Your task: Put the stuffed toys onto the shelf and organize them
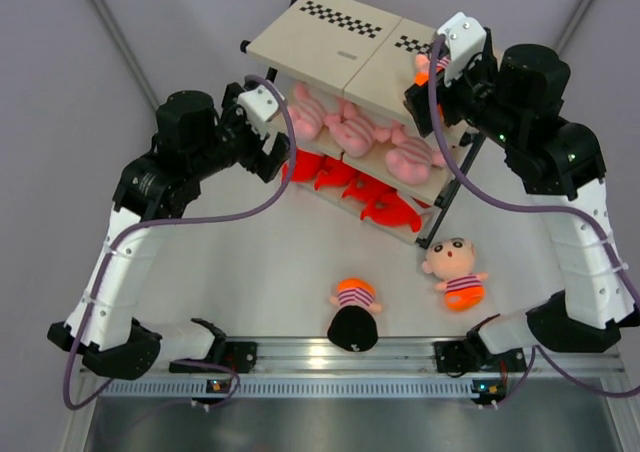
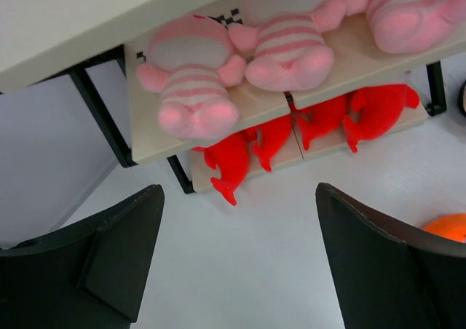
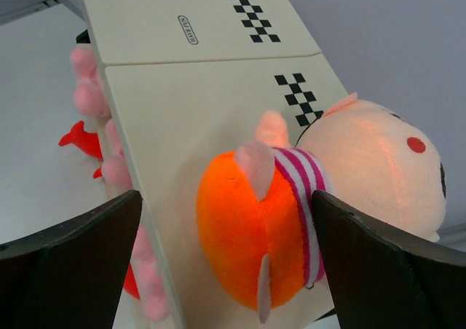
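Shelf [image 1: 330, 42] — boy doll [image 3: 291, 212] on top, pink plush animals [image 2: 193, 89] mid tier, red plush [image 2: 233, 158] lowest, left tool [image 2: 239, 198] and right tool [image 3: 226, 220] released

Doll [image 3: 291, 220] on shelf [image 3: 182, 111] top, animals [image 2: 196, 89] beneath

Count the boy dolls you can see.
3. One boy doll lies on the shelf's top board, inside the open right gripper; a face-up doll lies on the table; a third doll lies nearer the arm bases. None appears hidden.
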Available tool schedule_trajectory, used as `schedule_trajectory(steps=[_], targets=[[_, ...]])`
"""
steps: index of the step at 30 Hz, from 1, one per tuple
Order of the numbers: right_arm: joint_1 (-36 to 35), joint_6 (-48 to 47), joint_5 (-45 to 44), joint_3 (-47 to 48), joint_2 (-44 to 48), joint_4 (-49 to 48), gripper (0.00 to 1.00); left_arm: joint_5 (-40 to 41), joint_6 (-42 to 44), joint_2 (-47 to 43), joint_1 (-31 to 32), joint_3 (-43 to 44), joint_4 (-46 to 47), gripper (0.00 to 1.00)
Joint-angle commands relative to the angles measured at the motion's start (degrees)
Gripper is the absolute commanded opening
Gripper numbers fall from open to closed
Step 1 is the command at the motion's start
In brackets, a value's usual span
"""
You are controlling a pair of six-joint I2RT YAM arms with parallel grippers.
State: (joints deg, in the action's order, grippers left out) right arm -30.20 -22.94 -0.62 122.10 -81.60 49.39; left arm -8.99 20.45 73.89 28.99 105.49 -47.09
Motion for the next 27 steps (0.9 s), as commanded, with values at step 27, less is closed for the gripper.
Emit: schedule_trajectory(steps=[27], targets=[[0.05, 7.82, -6.93, -16.29, 19.03, -0.52, 0.99, -4.9, 17.08, 14.61, 54.75, -27.7, -13.47, 0.98]])
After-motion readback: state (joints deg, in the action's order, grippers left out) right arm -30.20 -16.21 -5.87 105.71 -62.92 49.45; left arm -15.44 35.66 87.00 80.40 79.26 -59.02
